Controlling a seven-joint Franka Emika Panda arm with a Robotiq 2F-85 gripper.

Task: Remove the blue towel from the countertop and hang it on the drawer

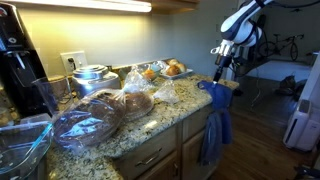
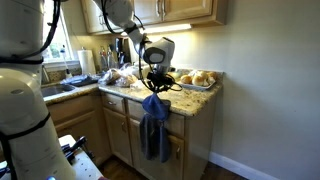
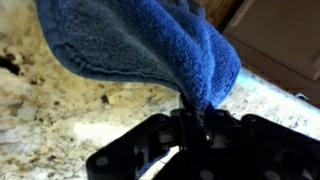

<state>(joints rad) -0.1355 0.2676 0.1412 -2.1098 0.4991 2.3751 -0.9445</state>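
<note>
The blue towel (image 3: 150, 45) fills the top of the wrist view, and my gripper (image 3: 195, 118) is shut on a pinched corner of it. In both exterior views the gripper (image 1: 219, 62) (image 2: 155, 72) hangs over the end corner of the speckled granite countertop (image 1: 150, 128) (image 2: 195, 97). The bright blue towel (image 1: 216, 92) (image 2: 156, 103) dangles from the gripper at the counter's edge. Granite (image 3: 60, 120) shows below the towel in the wrist view.
A longer, duller blue-grey towel (image 1: 210, 138) (image 2: 153, 138) hangs down the cabinet front below the corner. Bagged bread (image 1: 95, 120), a tray of rolls (image 1: 170, 69) (image 2: 200, 78) and a kettle (image 1: 90, 76) crowd the counter. Wooden drawers (image 1: 150, 160) sit under the slab.
</note>
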